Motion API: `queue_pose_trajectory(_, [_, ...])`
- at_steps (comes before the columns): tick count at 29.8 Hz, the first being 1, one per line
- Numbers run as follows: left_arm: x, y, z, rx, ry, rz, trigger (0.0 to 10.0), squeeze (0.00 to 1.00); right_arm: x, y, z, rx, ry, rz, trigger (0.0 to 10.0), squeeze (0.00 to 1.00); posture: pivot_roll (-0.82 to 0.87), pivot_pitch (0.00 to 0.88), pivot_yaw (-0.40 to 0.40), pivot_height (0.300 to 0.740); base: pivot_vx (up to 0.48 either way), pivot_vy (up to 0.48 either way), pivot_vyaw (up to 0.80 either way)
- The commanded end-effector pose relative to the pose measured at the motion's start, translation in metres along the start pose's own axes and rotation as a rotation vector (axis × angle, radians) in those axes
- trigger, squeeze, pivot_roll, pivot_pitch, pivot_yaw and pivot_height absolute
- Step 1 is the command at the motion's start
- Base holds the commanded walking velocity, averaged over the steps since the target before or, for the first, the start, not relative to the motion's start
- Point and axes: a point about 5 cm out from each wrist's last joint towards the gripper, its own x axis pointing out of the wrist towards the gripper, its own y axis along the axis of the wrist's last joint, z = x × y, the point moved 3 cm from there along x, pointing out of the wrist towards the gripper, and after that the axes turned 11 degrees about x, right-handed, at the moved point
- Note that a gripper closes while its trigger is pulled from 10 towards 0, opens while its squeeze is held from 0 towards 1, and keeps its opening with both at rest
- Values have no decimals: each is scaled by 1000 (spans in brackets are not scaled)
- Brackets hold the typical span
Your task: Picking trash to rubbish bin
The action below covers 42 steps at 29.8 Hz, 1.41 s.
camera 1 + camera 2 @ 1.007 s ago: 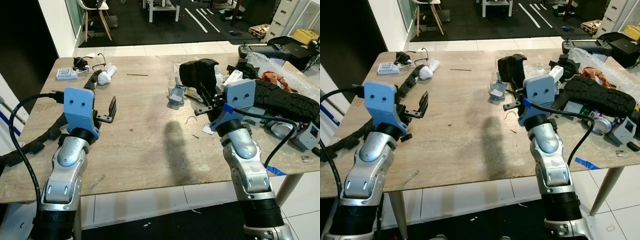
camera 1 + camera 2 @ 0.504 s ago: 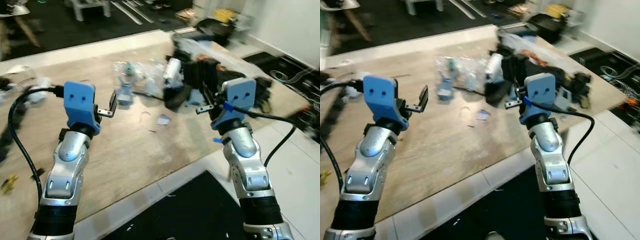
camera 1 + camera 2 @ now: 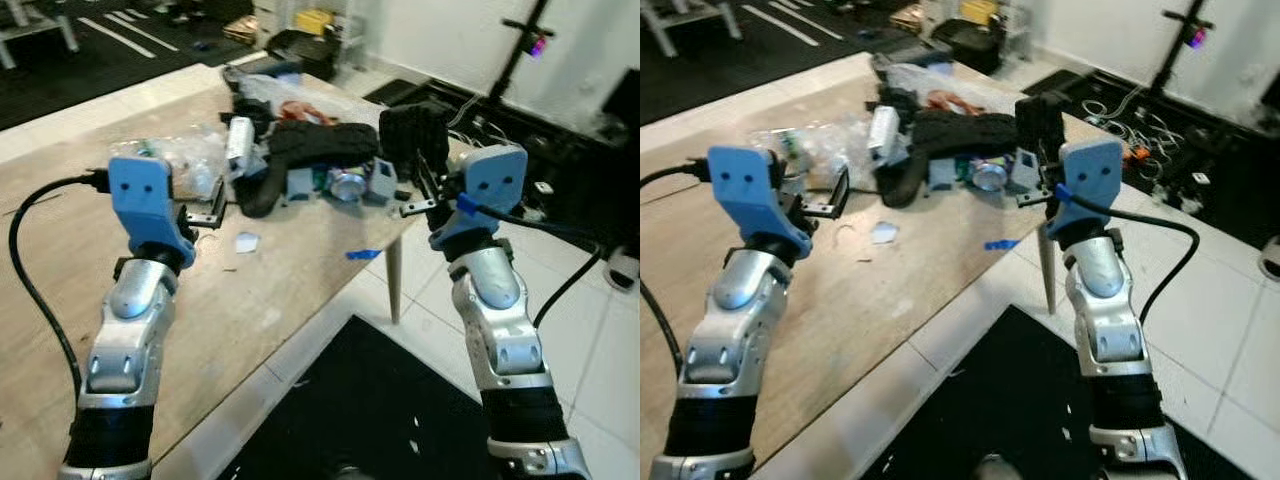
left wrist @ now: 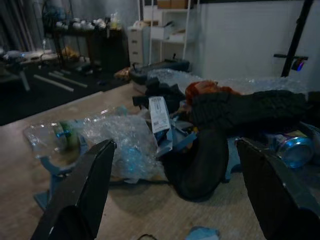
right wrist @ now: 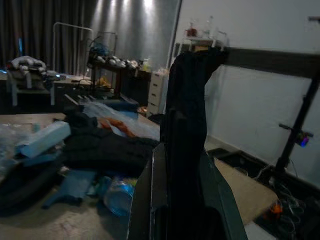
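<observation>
In your left eye view, a wooden table [image 3: 250, 290] spans the left, cluttered at upper centre; white tiles lie right. Your right gripper [image 3: 428, 180] clamps black trash [image 3: 410, 135]. In the left wrist view, the left gripper [image 4: 175, 190] gapes wide.

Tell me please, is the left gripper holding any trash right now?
No, the left gripper has its fingers spread wide with nothing between them, above the wooden table.
</observation>
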Motion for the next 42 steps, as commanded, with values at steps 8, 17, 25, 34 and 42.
queue_pose_trajectory(8, [0,3,-4,51,-1,11,10000,0,0,0,-1,29,-4,-10,10000,0,43,136,13,740,0,0,-800])
queue_pose_trajectory(17, [2,4,-10,51,11,0,10000,0,-1,-4,-7,72,3,-35,10000,0,41,133,11,740,0,0,-800])
queue_pose_trajectory(25, [3,3,-4,26,-25,-7,10000,0,-5,-9,-4,101,-28,-44,10000,0,45,132,12,740,0,0,-800])
queue_pose_trajectory(34, [0,-4,-4,23,-37,-33,10000,0,-10,-27,-5,127,-41,-94,10000,0,48,131,6,740,0,0,-800])
queue_pose_trajectory(42, [-6,-25,-2,-10,-61,-109,10000,0,-22,-52,-8,153,-32,-182,10000,0,50,129,-1,740,0,0,-800])
